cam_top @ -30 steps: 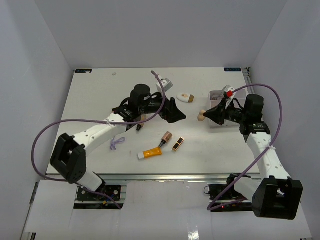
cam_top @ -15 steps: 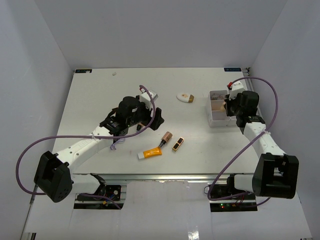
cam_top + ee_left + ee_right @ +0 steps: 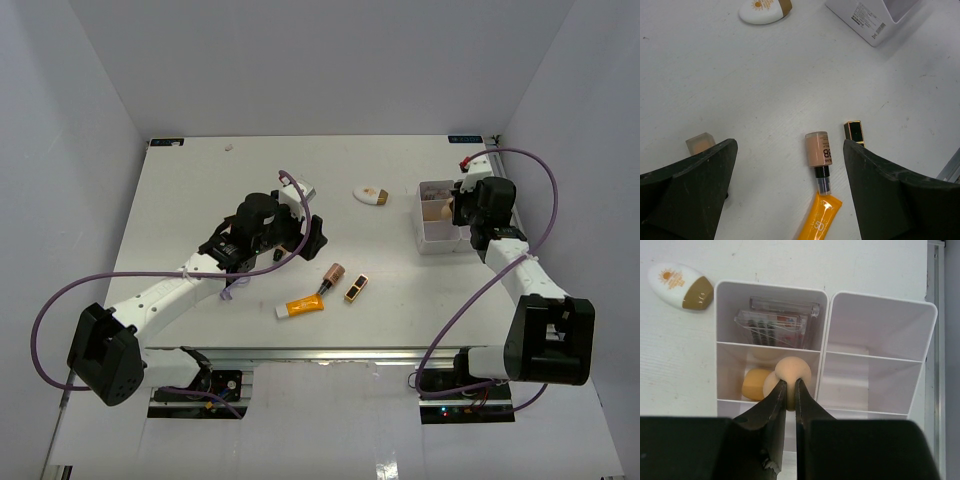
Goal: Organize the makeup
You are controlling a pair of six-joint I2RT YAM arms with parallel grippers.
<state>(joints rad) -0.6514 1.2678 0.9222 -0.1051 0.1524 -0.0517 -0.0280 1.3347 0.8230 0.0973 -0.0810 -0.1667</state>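
Note:
My right gripper [image 3: 790, 385] is shut on a round beige sponge [image 3: 792, 371] and holds it over the middle left compartment of the white tray [image 3: 825, 320]. Pink-printed packets [image 3: 775, 322] stand in the compartment beyond. My left gripper [image 3: 788, 147] is open, above the brown lipstick [image 3: 818, 152], the orange tube [image 3: 820, 222] and the black-gold case [image 3: 855, 131]. The white oval compact [image 3: 371, 194] lies left of the tray [image 3: 425, 243]. The purple loop [image 3: 234, 286] lies under the left arm.
A yellowish piece [image 3: 756, 384] and a pale one lie in the compartment below the sponge. The tray's right compartments [image 3: 890, 375] hold nothing. A beige-capped item [image 3: 700, 143] is partly hidden behind my left finger. The table's right rail [image 3: 935, 315] runs beside the tray.
My right gripper has carried the sponge from left of the tray to above it. My left arm has pulled back toward the near left and now hovers by the lipstick.

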